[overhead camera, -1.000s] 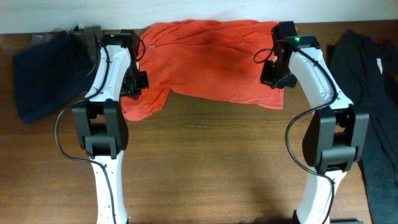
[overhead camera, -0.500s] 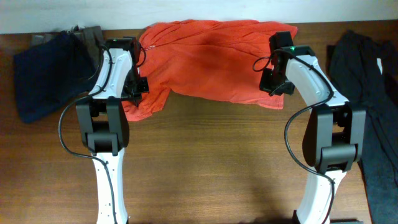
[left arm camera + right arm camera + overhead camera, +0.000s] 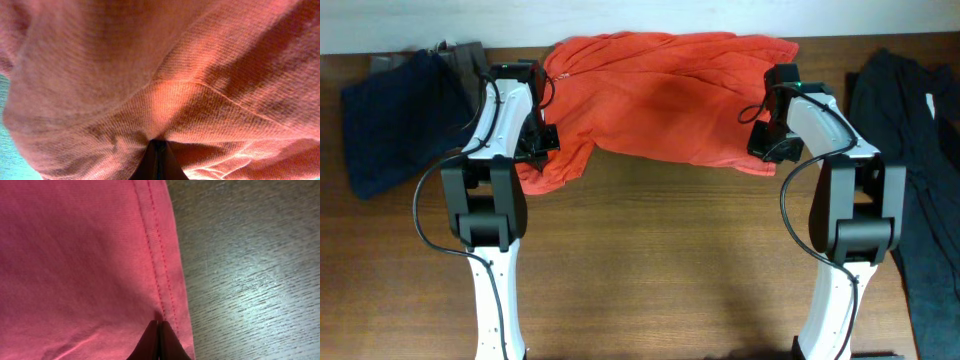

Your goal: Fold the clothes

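T-shirt [image 3: 660, 100], one, orange-red, lies bunched along the far edge of the table [image 3: 660, 260] (one navy garment [image 3: 390, 120] left, one black garment [image 3: 910, 120] right). Two grippers: left gripper [image 3: 538, 140] pinches its fabric, right gripper is shut and empty just above the hem.

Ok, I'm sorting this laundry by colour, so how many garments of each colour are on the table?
Orange-red T-shirt: 1
Navy garment: 1
Grey garment: 1
Black garment: 1
Total: 4, provided the black one on the right is a single piece, which I cannot confirm.
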Controlling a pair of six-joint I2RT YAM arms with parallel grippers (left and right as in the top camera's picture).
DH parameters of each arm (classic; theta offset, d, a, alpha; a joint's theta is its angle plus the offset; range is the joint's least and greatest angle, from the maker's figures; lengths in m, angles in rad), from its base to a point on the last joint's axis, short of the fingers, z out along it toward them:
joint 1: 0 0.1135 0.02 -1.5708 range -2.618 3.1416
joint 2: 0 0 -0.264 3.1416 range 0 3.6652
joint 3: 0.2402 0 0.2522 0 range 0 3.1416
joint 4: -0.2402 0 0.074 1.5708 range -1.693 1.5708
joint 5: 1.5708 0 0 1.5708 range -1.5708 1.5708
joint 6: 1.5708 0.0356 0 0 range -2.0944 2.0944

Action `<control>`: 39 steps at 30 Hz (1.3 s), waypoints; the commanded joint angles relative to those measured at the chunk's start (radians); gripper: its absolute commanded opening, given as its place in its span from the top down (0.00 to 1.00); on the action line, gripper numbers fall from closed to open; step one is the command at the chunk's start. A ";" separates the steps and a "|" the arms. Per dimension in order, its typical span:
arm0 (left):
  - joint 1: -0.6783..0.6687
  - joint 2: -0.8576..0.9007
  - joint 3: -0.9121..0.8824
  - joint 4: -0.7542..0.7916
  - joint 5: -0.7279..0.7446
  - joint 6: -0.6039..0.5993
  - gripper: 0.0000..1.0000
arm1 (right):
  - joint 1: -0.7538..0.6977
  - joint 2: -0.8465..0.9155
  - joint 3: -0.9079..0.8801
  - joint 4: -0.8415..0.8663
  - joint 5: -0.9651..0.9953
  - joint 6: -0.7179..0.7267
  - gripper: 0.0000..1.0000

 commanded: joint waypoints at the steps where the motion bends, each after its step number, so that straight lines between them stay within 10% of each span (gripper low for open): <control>1: 0.003 0.063 -0.077 0.002 -0.006 -0.014 0.99 | 0.006 0.005 -0.009 -0.011 -0.033 0.000 0.96; 27: -0.089 0.047 -0.322 -0.187 0.087 -0.015 0.99 | 0.004 0.003 -0.123 -0.270 -0.058 0.059 0.96; 39: -0.199 -0.276 -0.322 -0.257 -0.046 -0.149 0.99 | 0.004 -0.256 -0.123 -0.332 -0.009 0.114 0.96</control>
